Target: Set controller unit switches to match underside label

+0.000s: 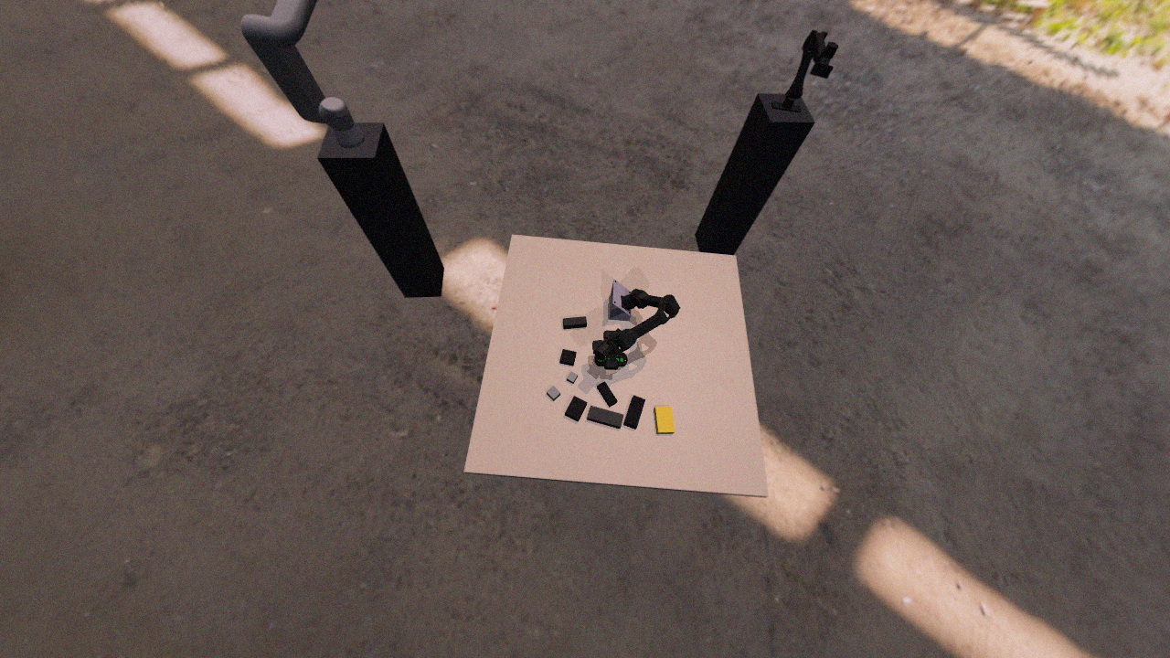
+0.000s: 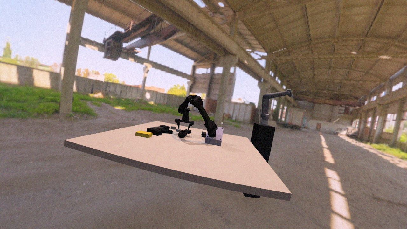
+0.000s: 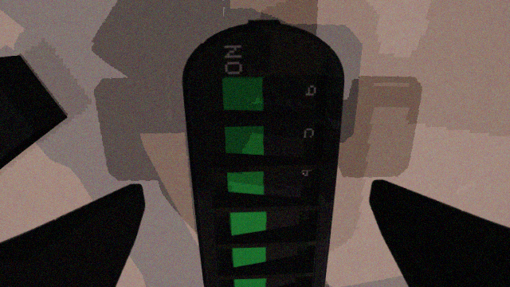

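Observation:
The dark grey controller unit lies top up on the bench. In the wrist view its row of rocker switches runs down the frame, with the green ends on the left under an "ON" mark and the numbers 6, 5 and 4 on the right. I cannot tell which end of each switch is down. My gripper is open and empty. It hangs just above the unit, with one finger on each long side and clear of it.
A yellow block and several dark modules lie in front of the unit. More dark modules lie to its left, and one shows at the wrist view's left edge. The arm base stands behind. Two black pillars flank the bench.

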{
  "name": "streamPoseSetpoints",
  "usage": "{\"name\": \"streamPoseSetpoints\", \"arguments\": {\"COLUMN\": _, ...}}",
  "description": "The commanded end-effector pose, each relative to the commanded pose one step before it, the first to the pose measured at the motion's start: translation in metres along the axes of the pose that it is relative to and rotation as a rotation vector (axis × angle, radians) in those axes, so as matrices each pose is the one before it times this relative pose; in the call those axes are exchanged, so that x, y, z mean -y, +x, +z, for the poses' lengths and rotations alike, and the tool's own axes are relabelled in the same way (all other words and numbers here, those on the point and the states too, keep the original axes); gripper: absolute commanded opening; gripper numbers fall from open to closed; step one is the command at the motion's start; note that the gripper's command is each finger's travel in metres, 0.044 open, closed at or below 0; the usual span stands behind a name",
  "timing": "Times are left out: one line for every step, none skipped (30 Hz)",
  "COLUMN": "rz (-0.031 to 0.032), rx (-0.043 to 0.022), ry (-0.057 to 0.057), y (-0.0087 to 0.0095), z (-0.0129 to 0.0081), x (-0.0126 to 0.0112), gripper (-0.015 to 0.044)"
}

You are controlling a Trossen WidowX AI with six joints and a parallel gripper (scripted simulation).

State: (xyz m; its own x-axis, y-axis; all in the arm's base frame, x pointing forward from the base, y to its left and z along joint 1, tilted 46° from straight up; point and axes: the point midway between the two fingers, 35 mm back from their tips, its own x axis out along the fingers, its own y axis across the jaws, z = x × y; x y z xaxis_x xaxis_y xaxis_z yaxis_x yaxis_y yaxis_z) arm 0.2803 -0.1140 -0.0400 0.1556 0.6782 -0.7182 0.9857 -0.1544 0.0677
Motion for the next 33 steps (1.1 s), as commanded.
{"name": "streamPoseSetpoints", "arguments": {"rz": -0.00310, "rx": -0.00647, "ry": 0.0047, "y": -0.00819, "z": -0.01716, "x": 0.00208, "gripper": 0.0440}}
{"name": "streamPoseSetpoints", "arguments": {"rz": 0.00000, "rx": 0.00000, "ry": 0.0000, "y": 0.00000, "z": 0.00000, "x": 0.00000, "gripper": 0.0440}}
{"name": "streamPoseSetpoints", "arguments": {"rz": 0.00000, "rx": 0.00000, "ry": 0.0000, "y": 0.00000, "z": 0.00000, "x": 0.00000, "gripper": 0.0440}}
{"name": "streamPoseSetpoints", "arguments": {"rz": 0.00000, "rx": 0.00000, "ry": 0.0000, "y": 0.00000, "z": 0.00000, "x": 0.00000, "gripper": 0.0440}}
{"name": "streamPoseSetpoints", "arguments": {"rz": 0.00000, "rx": 0.00000, "ry": 0.0000, "y": 0.00000, "z": 0.00000, "x": 0.00000, "gripper": 0.0440}}
{"name": "streamPoseSetpoints", "arguments": {"rz": 0.00000, "rx": 0.00000, "ry": 0.0000, "y": 0.00000, "z": 0.00000, "x": 0.00000, "gripper": 0.0440}}
{"name": "streamPoseSetpoints", "arguments": {"rz": 0.00000, "rx": 0.00000, "ry": 0.0000, "y": 0.00000, "z": 0.00000, "x": 0.00000, "gripper": 0.0440}}
{"name": "streamPoseSetpoints", "arguments": {"rz": 0.00000, "rx": 0.00000, "ry": 0.0000, "y": 0.00000, "z": 0.00000, "x": 0.00000, "gripper": 0.0440}}
{"name": "streamPoseSetpoints", "arguments": {"rz": 0.00000, "rx": 0.00000, "ry": 0.0000, "y": 0.00000, "z": 0.00000, "x": 0.00000, "gripper": 0.0440}}
{"name": "streamPoseSetpoints", "arguments": {"rz": 0.00000, "rx": 0.00000, "ry": 0.0000, "y": 0.00000, "z": 0.00000, "x": 0.00000, "gripper": 0.0440}}
{"name": "streamPoseSetpoints", "arguments": {"rz": 0.00000, "rx": 0.00000, "ry": 0.0000, "y": 0.00000, "z": 0.00000, "x": 0.00000, "gripper": 0.0440}}
{"name": "streamPoseSetpoints", "arguments": {"rz": 0.00000, "rx": 0.00000, "ry": 0.0000, "y": 0.00000, "z": 0.00000, "x": 0.00000, "gripper": 0.0440}}
{"name": "streamPoseSetpoints", "arguments": {"rz": 0.00000, "rx": 0.00000, "ry": 0.0000, "y": 0.00000, "z": 0.00000, "x": 0.00000, "gripper": 0.0440}}
{"name": "streamPoseSetpoints", "arguments": {"rz": 0.00000, "rx": 0.00000, "ry": 0.0000, "y": 0.00000, "z": 0.00000, "x": 0.00000, "gripper": 0.0440}}
{"name": "streamPoseSetpoints", "arguments": {"rz": 0.00000, "rx": 0.00000, "ry": 0.0000, "y": 0.00000, "z": 0.00000, "x": 0.00000, "gripper": 0.0440}}
{"name": "streamPoseSetpoints", "arguments": {"rz": 0.00000, "rx": 0.00000, "ry": 0.0000, "y": 0.00000, "z": 0.00000, "x": 0.00000, "gripper": 0.0440}}
{"name": "streamPoseSetpoints", "arguments": {"rz": 0.00000, "rx": 0.00000, "ry": 0.0000, "y": 0.00000, "z": 0.00000, "x": 0.00000, "gripper": 0.0440}}
{"name": "streamPoseSetpoints", "arguments": {"rz": 0.00000, "rx": 0.00000, "ry": 0.0000, "y": 0.00000, "z": 0.00000, "x": 0.00000, "gripper": 0.0440}}
{"name": "streamPoseSetpoints", "arguments": {"rz": 0.00000, "rx": 0.00000, "ry": 0.0000, "y": 0.00000, "z": 0.00000, "x": 0.00000, "gripper": 0.0440}}
{"name": "streamPoseSetpoints", "arguments": {"rz": 0.00000, "rx": 0.00000, "ry": 0.0000, "y": 0.00000, "z": 0.00000, "x": 0.00000, "gripper": 0.0440}}
{"name": "streamPoseSetpoints", "arguments": {"rz": -0.00002, "rx": 0.00044, "ry": -0.0001, "y": -0.00201, "z": 0.00018, "x": -0.00016, "gripper": 0.0440}}
{"name": "streamPoseSetpoints", "arguments": {"rz": -0.00008, "rx": 0.00125, "ry": -0.0004, "y": -0.00606, "z": 0.00050, "x": -0.00041, "gripper": 0.0440}}
{"name": "streamPoseSetpoints", "arguments": {"rz": -0.00022, "rx": 0.00180, "ry": -0.0008, "y": -0.01019, "z": 0.00067, "x": -0.00040, "gripper": 0.0440}}
{"name": "streamPoseSetpoints", "arguments": {"rz": -0.00045, "rx": 0.00181, "ry": -0.0011, "y": -0.01334, "z": 0.00057, "x": 0.00002, "gripper": 0.0440}}
{"name": "streamPoseSetpoints", "arguments": {"rz": -0.00045, "rx": 0.00099, "ry": -0.0009, "y": -0.01038, "z": 0.00019, "x": 0.00042, "gripper": 0.0440}}
{"name": "streamPoseSetpoints", "arguments": {"rz": -0.00031, "rx": 0.00043, "ry": -0.0005, "y": -0.00626, "z": 0.00001, "x": 0.00042, "gripper": 0.0440}}
{"name": "streamPoseSetpoints", "arguments": {"rz": -0.00011, "rx": 0.00011, "ry": -0.0002, "y": -0.00209, "z": -0.00002, "x": 0.00017, "gripper": 0.0440}}
{"name": "streamPoseSetpoints", "arguments": {"rz": 0.00000, "rx": 0.00000, "ry": 0.0000, "y": 0.00000, "z": 0.00000, "x": 0.00000, "gripper": 0.0440}}
{"name": "streamPoseSetpoints", "arguments": {"rz": 0.00000, "rx": 0.00000, "ry": 0.0000, "y": 0.00000, "z": 0.00000, "x": 0.00000, "gripper": 0.0440}}
{"name": "streamPoseSetpoints", "arguments": {"rz": 0.00000, "rx": 0.00000, "ry": 0.0000, "y": 0.00000, "z": 0.00000, "x": 0.00000, "gripper": 0.0440}}
{"name": "streamPoseSetpoints", "arguments": {"rz": 0.00000, "rx": 0.00000, "ry": 0.0000, "y": 0.00000, "z": 0.00000, "x": 0.00000, "gripper": 0.0440}}
{"name": "streamPoseSetpoints", "arguments": {"rz": 0.00000, "rx": 0.00000, "ry": 0.0000, "y": 0.00000, "z": 0.00000, "x": 0.00000, "gripper": 0.0414}}
{"name": "streamPoseSetpoints", "arguments": {"rz": 0.00000, "rx": 0.00000, "ry": 0.0000, "y": 0.00000, "z": 0.00000, "x": 0.00000, "gripper": 0.0388}}
